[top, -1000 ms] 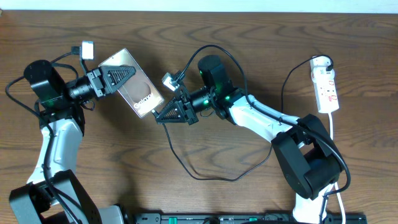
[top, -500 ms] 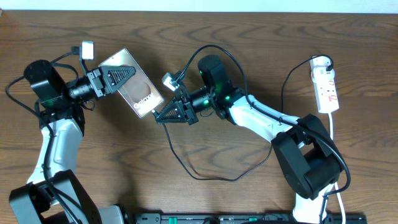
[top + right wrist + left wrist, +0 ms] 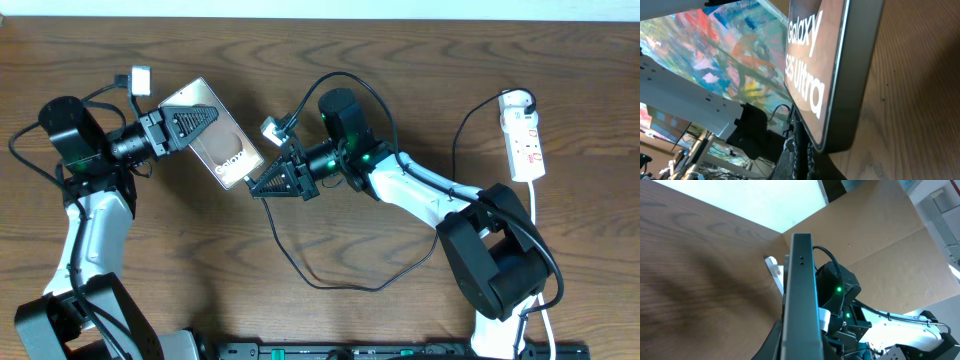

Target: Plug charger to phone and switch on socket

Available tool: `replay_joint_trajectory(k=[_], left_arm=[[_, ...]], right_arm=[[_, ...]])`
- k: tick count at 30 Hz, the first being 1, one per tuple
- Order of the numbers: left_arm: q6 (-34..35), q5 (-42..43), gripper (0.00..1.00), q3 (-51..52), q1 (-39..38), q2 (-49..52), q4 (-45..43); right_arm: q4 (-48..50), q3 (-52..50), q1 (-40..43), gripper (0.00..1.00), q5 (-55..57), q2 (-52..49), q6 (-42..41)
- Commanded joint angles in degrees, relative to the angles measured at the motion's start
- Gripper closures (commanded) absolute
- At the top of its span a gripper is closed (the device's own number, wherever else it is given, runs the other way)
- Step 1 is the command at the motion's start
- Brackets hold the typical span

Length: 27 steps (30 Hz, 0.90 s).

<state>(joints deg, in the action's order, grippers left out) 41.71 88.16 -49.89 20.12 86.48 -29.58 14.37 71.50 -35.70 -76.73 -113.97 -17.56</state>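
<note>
The phone [image 3: 222, 148], bronze-faced with white "Galaxy" lettering, is held above the table by my left gripper [image 3: 188, 126], which is shut on its upper end. In the left wrist view the phone shows edge-on [image 3: 802, 295]. My right gripper [image 3: 265, 184] is shut on the charger plug at the phone's lower end. In the right wrist view the fingers [image 3: 801, 146] sit right under the phone's end [image 3: 812, 65], and the plug tip is hidden between them. The charger cable [image 3: 330, 283] loops across the table. The white socket [image 3: 525, 135] lies far right.
A white cord [image 3: 533, 205] runs down from the socket past the right arm's base [image 3: 495, 265]. A small white wrist camera sits on the left arm at the top left. Black rails line the table's front edge [image 3: 380, 350].
</note>
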Motion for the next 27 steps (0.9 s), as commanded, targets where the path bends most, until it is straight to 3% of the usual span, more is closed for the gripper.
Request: replay_joint_trajectory(k=[1,27], left_arm=[[-1.01,1.99,0.93,0.09,-0.61,-0.63,-0.02],[-1.07,1.99,0.93,0.09,-0.61,-0.63,-0.02]], right_arm=[[1.11,0.39,0.52,0.99,0.11,0.04,-0.87],[1.75,0.39,1.16,0.99,0.33,0.04,-1.75]])
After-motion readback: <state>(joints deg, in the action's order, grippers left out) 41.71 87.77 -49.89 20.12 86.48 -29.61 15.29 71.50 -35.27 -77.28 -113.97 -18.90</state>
